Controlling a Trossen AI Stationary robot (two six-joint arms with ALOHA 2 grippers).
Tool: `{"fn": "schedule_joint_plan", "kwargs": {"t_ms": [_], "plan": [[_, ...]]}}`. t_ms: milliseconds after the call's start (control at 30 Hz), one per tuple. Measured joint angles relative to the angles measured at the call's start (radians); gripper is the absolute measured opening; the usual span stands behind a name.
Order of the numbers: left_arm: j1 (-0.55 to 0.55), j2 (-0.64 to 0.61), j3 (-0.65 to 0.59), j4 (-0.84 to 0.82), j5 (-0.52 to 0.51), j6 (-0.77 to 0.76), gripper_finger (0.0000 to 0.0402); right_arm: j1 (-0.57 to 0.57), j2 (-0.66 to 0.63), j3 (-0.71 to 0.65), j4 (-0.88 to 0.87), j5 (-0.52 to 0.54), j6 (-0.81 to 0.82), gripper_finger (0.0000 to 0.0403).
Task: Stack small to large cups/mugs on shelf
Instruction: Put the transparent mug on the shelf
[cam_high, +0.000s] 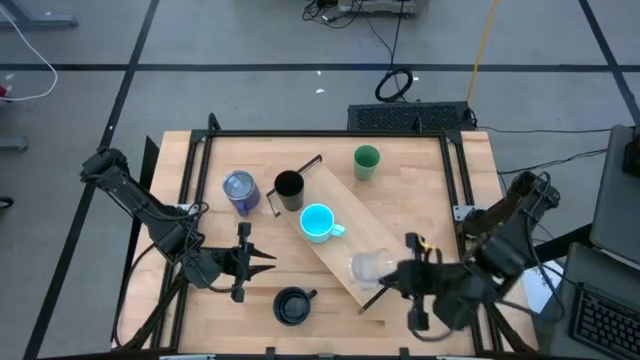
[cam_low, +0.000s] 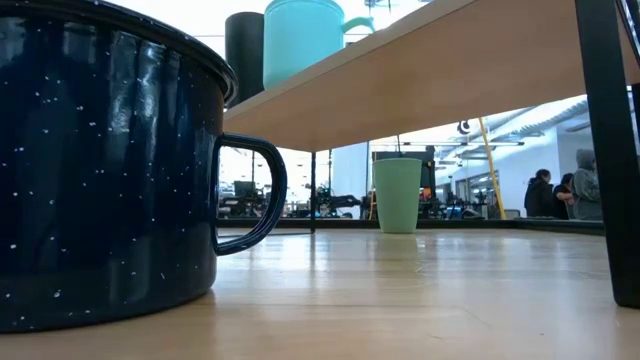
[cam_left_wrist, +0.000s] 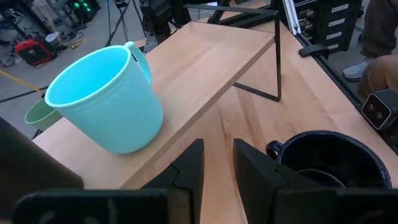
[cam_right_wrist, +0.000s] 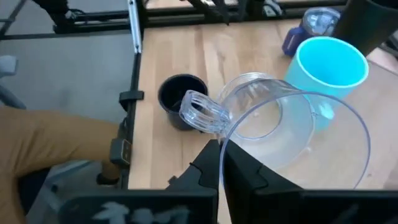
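High view showed the shelf (cam_high: 335, 245) lying diagonally on the bench (cam_high: 400, 190), its long axis running from far-left to near-right. On it stood the black cup (cam_high: 288, 186) at the far end, then the cyan mug (cam_high: 317, 222), handle pointing right, with the glass cup (cam_high: 368, 267) held above the near end. We judged this order wrong for small to large unless the row was meant to start near.

Our right hand (cam_right_wrist: 219, 163) was shut on the rim of the glass cup, which looked tilted above the shelf, its clear handle toward the navy mug (cam_right_wrist: 179, 99). We took this as a grip held to set or shift it.

Our left hand (cam_left_wrist: 216, 163) hung just left of the shelf, slightly open and empty, aimed along the shelf's edge.

Off the shelf, the tumbler (cam_high: 240, 191) stood at far left, the green cup (cam_high: 366, 162) at the far side, and the navy mug at the near edge, all mouth-up.
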Motion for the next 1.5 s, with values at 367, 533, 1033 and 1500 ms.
{"fn": "schedule_joint_plan", "kwargs": {"t_ms": [367, 533, 1033, 1500], "plan": [[0.000, 0.000, 0.000, 0.000, 0.000, -0.007, 0.0088, -0.211, -0.001, 0.057, -0.004, -0.177, -0.043, 0.0000], [0.000, 0.000, 0.000, -0.004, 0.000, -0.008, 0.0088, -0.276, 0.014, 0.057, -0.073, -0.277, -0.043, 0.0000], [0.000, 0.000, 0.000, -0.025, -0.001, -0.011, 0.0088, -0.287, 0.141, 0.057, -0.189, -0.482, 0.087, 0.0000], [0.000, 0.000, 0.000, -0.024, -0.001, -0.013, 0.0088, -0.287, 0.171, 0.057, -0.174, -0.528, 0.096, 0.0036]]}}
